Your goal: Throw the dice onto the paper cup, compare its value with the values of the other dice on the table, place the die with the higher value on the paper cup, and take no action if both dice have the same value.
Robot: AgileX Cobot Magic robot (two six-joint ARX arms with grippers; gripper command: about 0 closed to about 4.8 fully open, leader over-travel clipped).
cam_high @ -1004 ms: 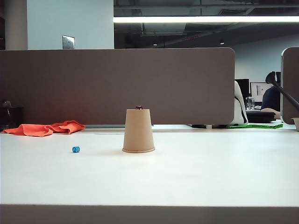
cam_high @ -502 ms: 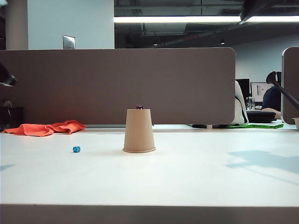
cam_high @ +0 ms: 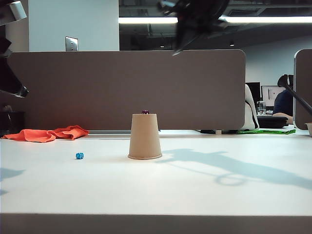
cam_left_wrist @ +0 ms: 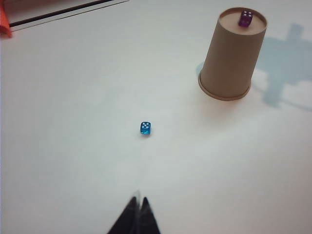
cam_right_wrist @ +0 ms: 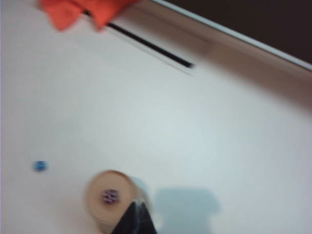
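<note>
I see one paper cup [cam_high: 145,137] upside down, one purple dice [cam_left_wrist: 244,18] on top, one blue dice [cam_left_wrist: 145,128] beside it on the table [cam_high: 204,195]. My left gripper [cam_left_wrist: 138,202] and right gripper [cam_right_wrist: 136,208] are pinched together above it, holding nothing.

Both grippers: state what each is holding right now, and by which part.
Nothing is held. The left gripper and right gripper are both shut on nothing, above the table. The purple die sits on the upturned paper cup; the blue die lies on the table.

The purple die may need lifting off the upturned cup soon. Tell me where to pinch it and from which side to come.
Pinch the purple die across two opposite upright faces, coming straight down from above. It sits on the flat base of the upturned paper cup, so a sideways push could tip the cup. The right pincer, shut, hangs above the cup; the left pincer, also shut, is nearer the blue die.
</note>
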